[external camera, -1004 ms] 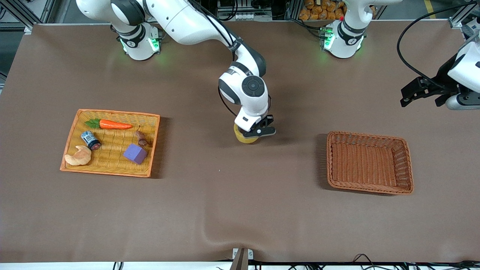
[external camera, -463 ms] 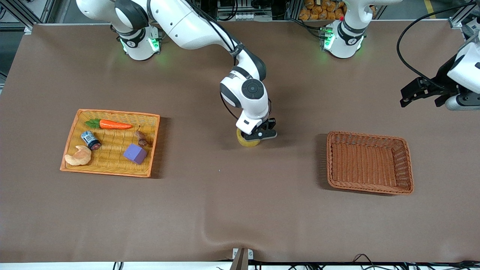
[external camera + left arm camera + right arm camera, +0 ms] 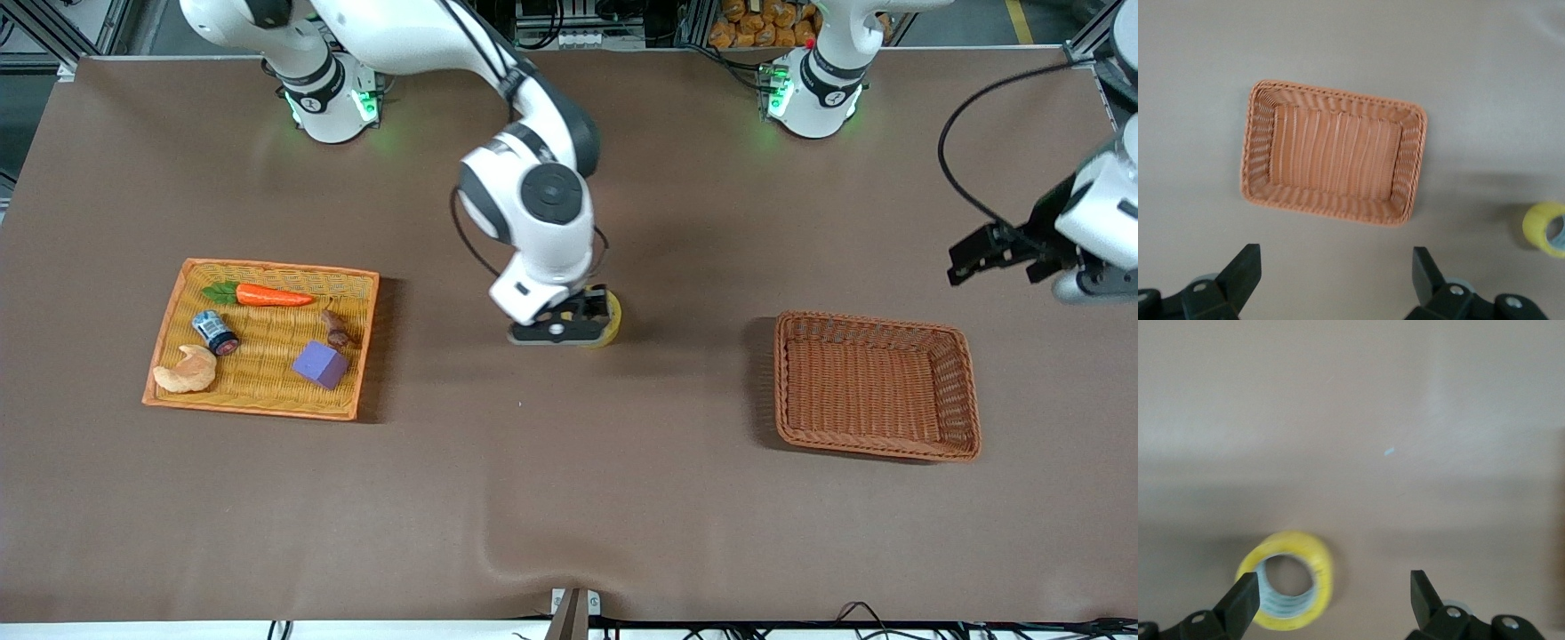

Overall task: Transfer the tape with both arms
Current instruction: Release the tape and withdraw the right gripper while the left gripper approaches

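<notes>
The tape [image 3: 610, 324], a yellowish ring with a grey-white core, lies flat on the brown table between the tray and the basket. My right gripper [image 3: 560, 329] hangs well above it, open and holding nothing. In the right wrist view the tape [image 3: 1289, 587] sits on the table by one fingertip [image 3: 1245, 597], off centre of the right gripper [image 3: 1333, 590]. My left gripper [image 3: 971, 256] waits open in the air over the left arm's end of the table. Its wrist view shows the left gripper [image 3: 1335, 280] empty, with the tape [image 3: 1546, 229] at the picture's edge.
An empty brown wicker basket [image 3: 876, 320] stands toward the left arm's end, also seen as the basket [image 3: 1331, 153]. A flat orange tray [image 3: 267, 267] toward the right arm's end holds a carrot [image 3: 267, 294], a small can [image 3: 215, 332], a croissant [image 3: 186, 370] and a purple cube [image 3: 320, 364].
My right gripper opened and let go of the tape, which now rests on the table. That hand rose and shifted toward the right arm's end. The left hand dropped slightly.
</notes>
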Tool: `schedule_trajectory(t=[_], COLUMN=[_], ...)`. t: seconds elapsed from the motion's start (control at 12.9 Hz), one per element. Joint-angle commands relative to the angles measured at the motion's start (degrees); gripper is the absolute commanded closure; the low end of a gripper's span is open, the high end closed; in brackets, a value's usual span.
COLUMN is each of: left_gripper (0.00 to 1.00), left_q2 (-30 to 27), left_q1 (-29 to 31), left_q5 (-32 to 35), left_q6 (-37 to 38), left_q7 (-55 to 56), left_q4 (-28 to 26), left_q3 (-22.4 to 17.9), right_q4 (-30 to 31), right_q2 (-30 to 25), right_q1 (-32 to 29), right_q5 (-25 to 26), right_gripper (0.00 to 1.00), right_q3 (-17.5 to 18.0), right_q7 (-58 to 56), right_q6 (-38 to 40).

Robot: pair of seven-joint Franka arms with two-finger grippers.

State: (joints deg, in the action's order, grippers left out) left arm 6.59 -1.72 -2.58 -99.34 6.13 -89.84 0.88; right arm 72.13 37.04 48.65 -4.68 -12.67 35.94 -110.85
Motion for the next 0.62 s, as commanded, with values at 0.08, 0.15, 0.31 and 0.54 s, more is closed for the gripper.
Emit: schedule_trajectory(t=[0.08, 0.15, 0.31, 0.54], left_gripper=[0.0, 0.0, 0.0, 0.0], left_q2=[7.55, 7.99, 9.48, 13.17], left_q1=[3.04, 2.6, -1.33, -12.56], left_q5=[-11.39, -11.05, -10.96, -9.65], left_q6=[-2.52, -2.52, -2.7, -2.7], left_q7=[-0.07, 0.02, 0.19, 7.19], left_q4=[3.1, 3.01, 2.83, 2.66], left_q3=[0.08, 0.43, 0.61, 0.52], right_q4=[12.48, 13.29, 13.38, 15.31], right_q2=[-12.76, -14.44, -17.16, -21.74], right_q1=[-9.51, -11.11, -16.55, -23.93], right_q5=[0.38, 0.37, -1.02, -0.94], right_gripper=[0.0, 0.0, 0.0, 0.0], right_q3=[0.72, 0.72, 0.72, 0.72], right_q7=[-14.57, -14.94, -14.94, -25.96], right_q6=[0.1, 2.8, 9.83, 12.5])
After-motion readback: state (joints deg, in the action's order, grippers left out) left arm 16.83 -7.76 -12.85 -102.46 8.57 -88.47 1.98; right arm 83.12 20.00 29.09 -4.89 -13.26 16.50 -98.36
